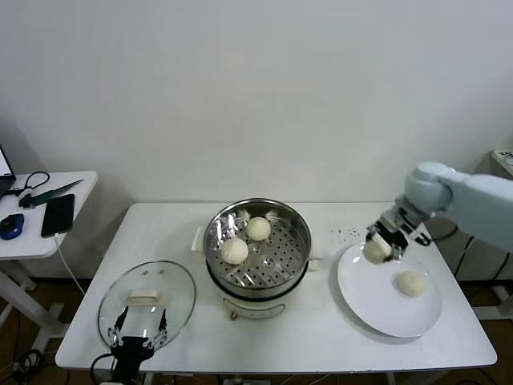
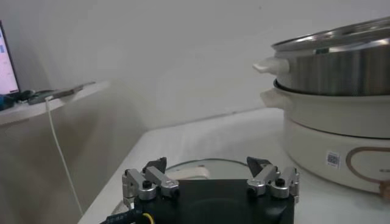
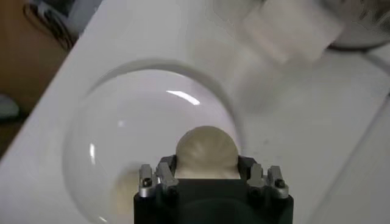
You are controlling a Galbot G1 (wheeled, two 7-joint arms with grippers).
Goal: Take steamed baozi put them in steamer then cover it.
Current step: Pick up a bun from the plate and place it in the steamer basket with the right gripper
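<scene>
The right tool [image 1: 378, 248] was clamped on a baozi [image 1: 375, 251] above the plate [image 1: 361, 301]; a loose squeeze could have dropped it short of the steamer [image 1: 298, 233]. The left tool [image 1: 138, 325] waited, spread apart.

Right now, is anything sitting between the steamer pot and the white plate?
No. In the head view only bare white table separates the steamer from the plate.

A white table [image 1: 321, 337] was set before a plain pale wall [image 1: 256, 88]. On its right part a flat white plate [image 1: 373, 309] was laid. To the left, a smaller white side table [image 1: 32, 241] was placed apart; on it a black phone [image 1: 58, 214], with a white cable [image 1: 68, 269] hung from it, a blue mouse [image 1: 11, 226] and a dark cord [image 1: 30, 181] were laid
</scene>
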